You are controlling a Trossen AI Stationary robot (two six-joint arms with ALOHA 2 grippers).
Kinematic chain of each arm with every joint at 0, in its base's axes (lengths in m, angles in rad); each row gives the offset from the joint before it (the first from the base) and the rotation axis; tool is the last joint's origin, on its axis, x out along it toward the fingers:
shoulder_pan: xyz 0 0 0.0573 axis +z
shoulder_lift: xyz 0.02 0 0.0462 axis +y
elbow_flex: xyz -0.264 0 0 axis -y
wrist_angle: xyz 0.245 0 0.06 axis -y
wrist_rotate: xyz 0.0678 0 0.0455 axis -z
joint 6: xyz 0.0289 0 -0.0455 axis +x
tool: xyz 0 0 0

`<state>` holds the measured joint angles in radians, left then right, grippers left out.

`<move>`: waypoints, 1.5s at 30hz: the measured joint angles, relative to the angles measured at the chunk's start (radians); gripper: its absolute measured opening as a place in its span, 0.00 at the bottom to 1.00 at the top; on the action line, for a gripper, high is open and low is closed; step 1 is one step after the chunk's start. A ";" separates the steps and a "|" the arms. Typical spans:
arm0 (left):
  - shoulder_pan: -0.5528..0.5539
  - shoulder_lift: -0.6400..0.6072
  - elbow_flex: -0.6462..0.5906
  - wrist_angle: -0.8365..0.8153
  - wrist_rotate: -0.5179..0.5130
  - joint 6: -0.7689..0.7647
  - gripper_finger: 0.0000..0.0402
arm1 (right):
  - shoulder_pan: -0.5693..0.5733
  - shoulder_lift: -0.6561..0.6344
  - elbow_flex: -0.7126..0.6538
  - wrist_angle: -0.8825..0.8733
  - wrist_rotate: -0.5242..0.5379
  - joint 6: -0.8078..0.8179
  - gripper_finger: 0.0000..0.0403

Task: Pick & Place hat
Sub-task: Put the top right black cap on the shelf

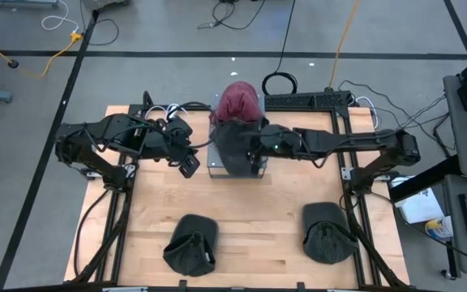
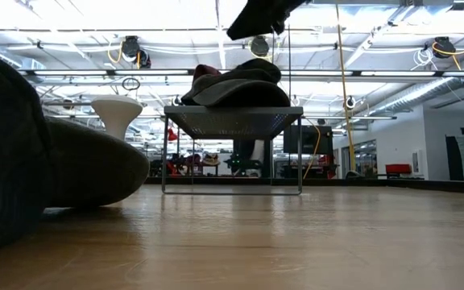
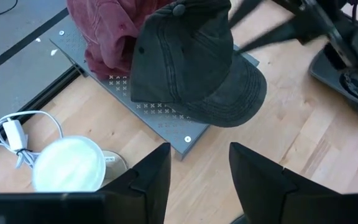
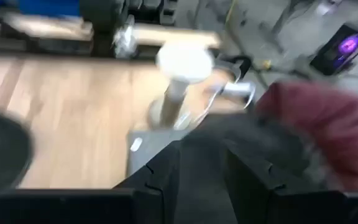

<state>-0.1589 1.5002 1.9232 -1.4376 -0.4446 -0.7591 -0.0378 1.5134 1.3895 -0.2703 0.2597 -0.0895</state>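
A dark grey cap (image 3: pixel 194 68) of soft washed cotton, with a button on its crown and stitched rows on its curved brim, lies on a perforated grey metal stand (image 1: pixel 215 165) at the back middle of the plywood table (image 1: pixel 250 211). It leans against a crumpled maroon hat (image 1: pixel 238 100) of the same limp cloth, also on the stand. The stand's flat top carries small cross-shaped cut-outs and sits on thin legs.

The right gripper (image 1: pixel 254 151) is over the dark cap, its fingers (image 4: pixel 166 174) clear above the fabric, holding nothing. The left gripper (image 1: pixel 189 165) hangs just beside the stand's left edge, its two fingers (image 3: pixel 151 177) apart with nothing between them.

Two more dark caps (image 1: pixel 191 245) (image 1: pixel 327 233) rest on the near part of the table, one each side. A white mushroom-shaped form (image 3: pixel 67 165) stands by a coiled white cable (image 3: pixel 17 134). No writing can be read.
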 joint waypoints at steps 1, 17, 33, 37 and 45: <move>0.000 0.000 0.000 0.000 0.000 -0.002 0.41 | 0.011 -0.005 -0.002 -0.026 -0.001 0.003 0.27; 0.002 0.000 0.000 0.000 0.000 0.000 0.46 | 0.137 -0.003 -0.073 -0.166 -0.265 -0.059 0.23; 0.002 0.000 0.000 0.000 0.008 -0.006 0.39 | 0.204 0.125 -0.148 -0.033 -0.012 -0.116 0.15; 0.002 0.000 0.000 0.000 0.009 -0.004 0.38 | 0.191 0.119 -0.146 0.052 0.001 -0.105 0.13; 0.002 0.000 0.000 0.000 0.029 -0.004 0.40 | 0.128 0.114 -0.146 0.065 -0.002 -0.006 0.10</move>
<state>-0.1574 1.5002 1.9232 -1.4376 -0.4152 -0.7628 0.0898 1.6272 1.2438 -0.2051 0.2574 -0.0956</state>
